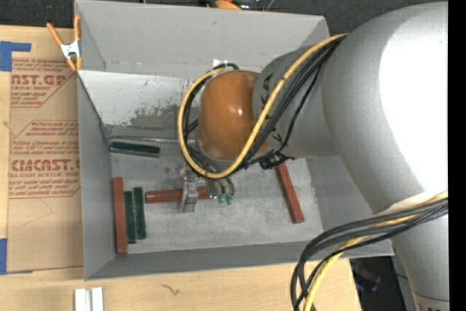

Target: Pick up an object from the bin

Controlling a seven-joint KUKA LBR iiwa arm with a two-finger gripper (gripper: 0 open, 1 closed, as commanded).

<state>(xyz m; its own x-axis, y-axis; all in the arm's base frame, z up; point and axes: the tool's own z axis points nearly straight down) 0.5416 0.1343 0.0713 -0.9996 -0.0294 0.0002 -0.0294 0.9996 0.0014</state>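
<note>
Short brown stick (163,195), flat-sided and matte, is lying left of the middle of the scuffed grey metal bin (240,226), its long axis running left to right. The gripper (191,196) is sitting at its right end, and I can't tell how open it is. A dark green bar (135,149) is lying farther back.

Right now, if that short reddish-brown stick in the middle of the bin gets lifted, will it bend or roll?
The short reddish-brown stick looks straight and flat-sided, so probably stiff and unlikely to roll. Thin, so likely light. The gripper is at one end, so lifted there it might tilt.
</note>
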